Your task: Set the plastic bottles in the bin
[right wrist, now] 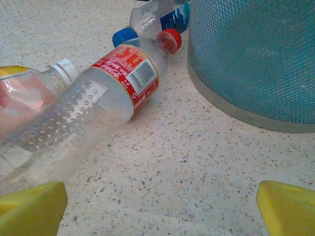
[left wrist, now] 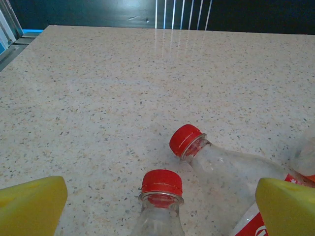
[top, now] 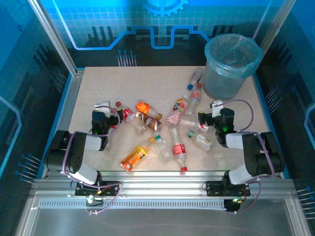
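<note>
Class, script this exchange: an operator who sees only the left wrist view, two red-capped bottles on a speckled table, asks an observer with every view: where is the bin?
Observer: The bin stands at the table's far right corner.
Operator: What lies nearest it?
Observer: A blue-capped bottle and a red-capped Coca-Cola bottle lie beside its mesh wall.
Operator: And the right hand?
Observer: The right hand is open, low over bare table, facing those bottles.

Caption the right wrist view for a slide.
Right gripper, open, low over the table, facing a red-capped bottle lying with its cap near the bin.
</note>
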Controlling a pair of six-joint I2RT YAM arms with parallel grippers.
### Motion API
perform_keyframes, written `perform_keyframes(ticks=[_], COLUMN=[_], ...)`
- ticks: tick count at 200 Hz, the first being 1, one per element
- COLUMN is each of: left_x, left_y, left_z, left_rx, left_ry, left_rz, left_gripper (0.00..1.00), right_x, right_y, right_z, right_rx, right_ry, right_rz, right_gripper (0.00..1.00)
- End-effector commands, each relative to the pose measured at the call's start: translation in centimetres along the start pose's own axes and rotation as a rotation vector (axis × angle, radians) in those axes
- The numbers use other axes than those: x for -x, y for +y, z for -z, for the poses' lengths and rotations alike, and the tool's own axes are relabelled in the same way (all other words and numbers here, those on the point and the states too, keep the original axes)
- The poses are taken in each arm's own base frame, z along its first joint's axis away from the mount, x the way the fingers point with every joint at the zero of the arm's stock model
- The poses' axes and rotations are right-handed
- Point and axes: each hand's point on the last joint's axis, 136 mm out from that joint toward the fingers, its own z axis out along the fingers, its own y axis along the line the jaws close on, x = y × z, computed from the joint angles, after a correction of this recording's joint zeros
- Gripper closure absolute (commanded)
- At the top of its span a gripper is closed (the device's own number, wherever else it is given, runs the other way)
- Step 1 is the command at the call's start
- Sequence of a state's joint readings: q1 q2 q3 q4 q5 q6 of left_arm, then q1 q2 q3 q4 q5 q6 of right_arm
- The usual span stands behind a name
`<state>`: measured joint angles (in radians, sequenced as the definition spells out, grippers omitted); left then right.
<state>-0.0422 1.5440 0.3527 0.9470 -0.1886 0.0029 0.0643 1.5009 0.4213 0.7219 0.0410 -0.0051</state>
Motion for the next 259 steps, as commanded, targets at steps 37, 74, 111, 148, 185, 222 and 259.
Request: perform_keyframes(ticks=[37, 74, 111, 148, 185, 222, 259], left_x=[0.52, 0.51, 0.52, 0.43, 0.45, 0.55, 0.45], left_y=[-0.25, -0.27, -0.24, -0.26, -0.32, -0.33, -0.24], left_z=[-0.31, -0.31, -0.32, -0.32, -0.39, -0.41, -0.54], left_rx=[-0.014, -0.015, -0.014, -0.015, -0.019, -0.022, -0.057], left_ry=[-0.012, -0.011, -0.012, -0.008, -0.005, -0.006, 0.01], left_rz=[-0.01, -0.009, -0.009, -0.009, -0.008, -0.005, 0.017], left_gripper=[0.01, 0.01, 0.01, 0.01, 0.01, 0.01, 0.01], right_x=[1.33, 1.36, 1.39, 1.34, 1.38, 1.39, 1.33], right_y=[-0.2, -0.22, -0.21, -0.25, -0.29, -0.3, -0.51], right_z=[-0.22, -0.23, -0.23, -0.22, -0.23, -0.21, -0.2], right_rx=[0.003, 0.002, 0.003, 0.002, 0.002, 0.004, 0.014], right_ry=[-0.029, -0.03, -0.031, -0.03, -0.03, -0.031, -0.03], right_rz=[0.007, 0.008, 0.009, 0.008, 0.007, 0.005, -0.011], right_gripper=[0.0, 0.0, 0.0, 0.0, 0.0, 0.0, 0.0])
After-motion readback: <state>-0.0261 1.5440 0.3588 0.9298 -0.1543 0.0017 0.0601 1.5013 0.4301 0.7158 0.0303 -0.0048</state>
